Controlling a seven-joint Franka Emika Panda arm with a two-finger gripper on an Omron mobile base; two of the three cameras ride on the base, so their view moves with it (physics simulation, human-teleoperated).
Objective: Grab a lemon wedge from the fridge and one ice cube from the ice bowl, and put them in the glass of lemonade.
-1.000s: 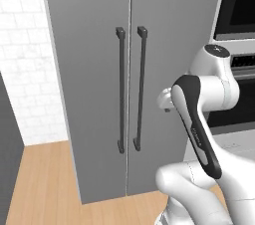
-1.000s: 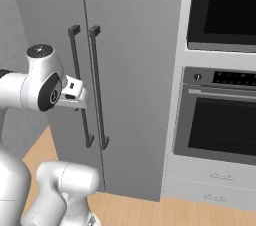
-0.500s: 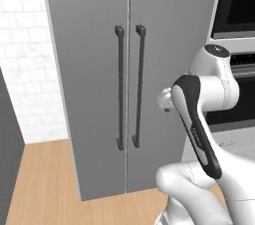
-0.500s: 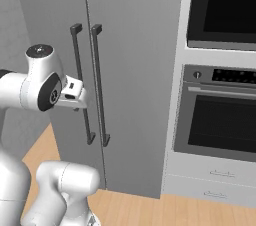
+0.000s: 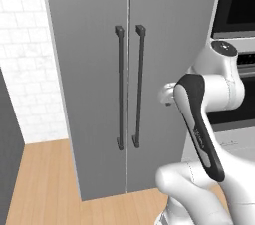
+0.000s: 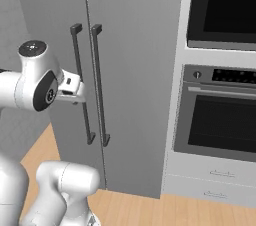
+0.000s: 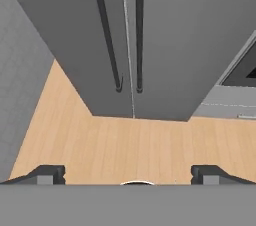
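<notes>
The grey two-door fridge [image 5: 94,69] stands shut in front of me, with its two dark bar handles [image 5: 119,87] side by side at the door seam. It also shows in the right base view [image 6: 130,45] and in the hand view [image 7: 175,30]. My gripper [image 7: 127,174] is open, fingertips [image 7: 47,174] far apart, with nothing between them. It hangs short of the doors, aimed at the handles' lower ends [image 7: 120,85] and the floor. The lemon wedge, the ice bowl and the glass of lemonade are out of view.
A built-in wall oven stack [image 6: 220,115] with a drawer [image 6: 215,180] below adjoins the fridge on the right. A white brick wall [image 5: 25,69] and a dark panel [image 5: 7,159] lie to the left. Wood floor [image 7: 125,140] runs before the fridge.
The whole picture has shifted slightly, so the camera has moved a little. The arm has shifted slightly and the fridge doors stay shut.
</notes>
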